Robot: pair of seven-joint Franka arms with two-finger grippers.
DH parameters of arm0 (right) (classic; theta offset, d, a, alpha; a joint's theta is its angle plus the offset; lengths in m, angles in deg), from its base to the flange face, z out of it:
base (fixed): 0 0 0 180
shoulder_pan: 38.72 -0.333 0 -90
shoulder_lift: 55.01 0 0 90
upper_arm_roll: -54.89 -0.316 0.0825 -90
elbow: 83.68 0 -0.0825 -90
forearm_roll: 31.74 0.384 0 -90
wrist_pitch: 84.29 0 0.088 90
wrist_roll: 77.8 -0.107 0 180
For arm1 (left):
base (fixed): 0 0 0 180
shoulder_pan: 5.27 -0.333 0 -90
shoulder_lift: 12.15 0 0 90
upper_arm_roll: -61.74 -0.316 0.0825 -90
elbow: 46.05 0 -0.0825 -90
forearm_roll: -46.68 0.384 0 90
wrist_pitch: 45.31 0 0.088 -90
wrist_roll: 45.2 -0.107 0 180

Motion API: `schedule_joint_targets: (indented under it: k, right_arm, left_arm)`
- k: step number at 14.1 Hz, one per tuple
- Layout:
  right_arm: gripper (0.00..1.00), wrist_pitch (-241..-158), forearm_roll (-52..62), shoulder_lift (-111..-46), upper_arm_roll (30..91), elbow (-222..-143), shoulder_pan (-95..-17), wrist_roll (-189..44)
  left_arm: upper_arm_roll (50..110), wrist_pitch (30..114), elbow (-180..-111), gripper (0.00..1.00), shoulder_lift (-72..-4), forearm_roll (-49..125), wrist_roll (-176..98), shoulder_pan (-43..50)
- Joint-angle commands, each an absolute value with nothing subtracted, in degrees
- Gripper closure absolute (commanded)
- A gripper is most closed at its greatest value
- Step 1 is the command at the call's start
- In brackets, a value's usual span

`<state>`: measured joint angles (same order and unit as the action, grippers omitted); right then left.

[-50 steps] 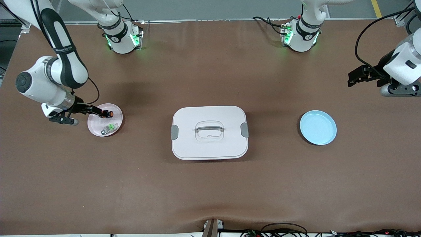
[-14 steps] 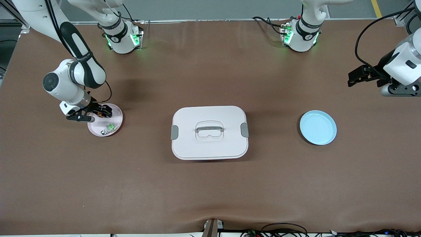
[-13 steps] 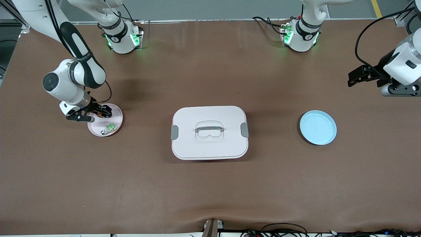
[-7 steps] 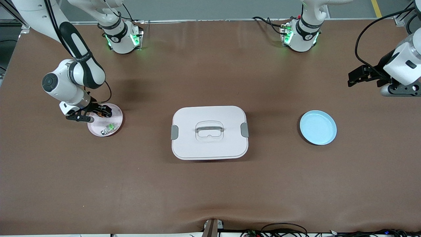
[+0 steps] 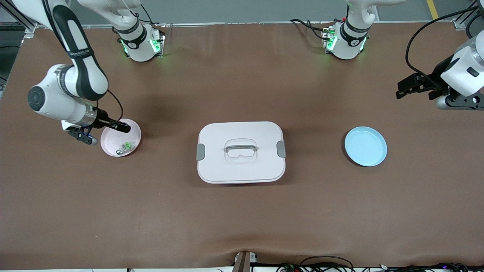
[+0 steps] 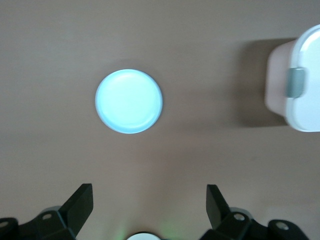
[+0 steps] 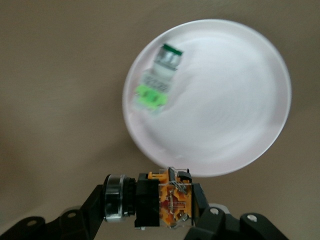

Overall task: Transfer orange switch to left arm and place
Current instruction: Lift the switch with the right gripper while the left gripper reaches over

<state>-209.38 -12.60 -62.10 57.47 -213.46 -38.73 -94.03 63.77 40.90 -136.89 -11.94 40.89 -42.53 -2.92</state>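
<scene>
The right gripper (image 7: 150,210) pinches the tiny, light, rigid black-bodied orange switch (image 7: 160,200) by its body above the round pink plate (image 5: 133,133). The left gripper (image 6: 150,205) waits, jaws spread, over bare table near the round blue plate (image 6: 129,101).

Likely a robotics lab: two bench-mounted arms (image 5: 75,56), loose cables (image 5: 325,260)

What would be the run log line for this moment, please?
right gripper: shut on orange switch, over pink plate | left gripper: open, waiting | box: untouched
</scene>
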Motion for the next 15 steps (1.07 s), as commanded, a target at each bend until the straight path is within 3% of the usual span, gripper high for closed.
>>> schedule_joint_targets:
  k: [1, 8, 15]
  right_arm:
    - [1.0, -200.42, -8.02, -62.39, 57.61, -205.87, -39.07, -100.98]
    - [1.0, -191.62, -3.18, -63.44, 57.53, -194.26, -43.1, -117.93]
    - [1.0, -191.61, 0.86, -66.96, 57.53, -181.78, -54.17, -143.69]
  left_arm:
    - [63.93, 39.77, -134.39, 0.0, -11.8, 35.37, -42.65, -3.59]
    - [64.11, 41.43, -134.3, 0.0, -11.61, 7.96, -38.79, -2.54]
    - [78.07, 60.48, -134.47, 0.0, -15.39, 3.36, -25.78, -1.66]
